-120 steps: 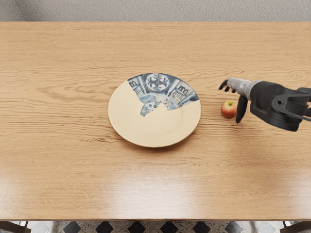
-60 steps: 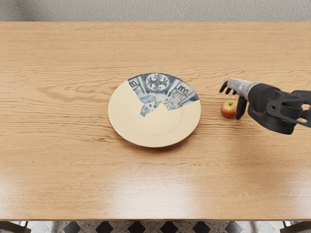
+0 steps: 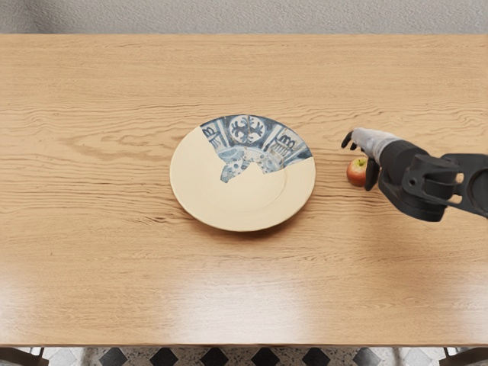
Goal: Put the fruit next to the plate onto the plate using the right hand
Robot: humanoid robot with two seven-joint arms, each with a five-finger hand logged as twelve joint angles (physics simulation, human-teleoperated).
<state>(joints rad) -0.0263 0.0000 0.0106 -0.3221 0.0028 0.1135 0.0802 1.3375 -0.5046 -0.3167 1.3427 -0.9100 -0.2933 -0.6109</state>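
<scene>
Wood grain fills your view: the table (image 3: 114, 267) runs from side to side, and below its near edge you can see a thin strip of black-and-white checked floor (image 3: 164, 357).

Moving up, you reach the plate (image 3: 221, 194). It is round and cream and lies flat at the middle of the table, with a blue-and-white patterned patch across its far right part.

Look right of the plate, level with its middle. There is your apple (image 3: 355, 172), small, red with a yellow-green top, upright on the bare wood. It is near the plate's right rim but clear of it.

Now your right hand (image 3: 371, 146). Its dark wrist comes in from the right edge, and the pale back of the hand arches over the apple from the far right side. The dark fingertips (image 3: 347, 140) hang spread just beyond the apple's far side. The thumb (image 3: 371, 175) drops down right against the apple's right flank, though you can't tell from here whether it is really touching. The hand is cupped round the fruit but loose, not clamped on it, and the apple rests on the table.

Beyond the hand there is more plain wood up to the far edge, then a grey band (image 3: 229, 15) behind it.
</scene>
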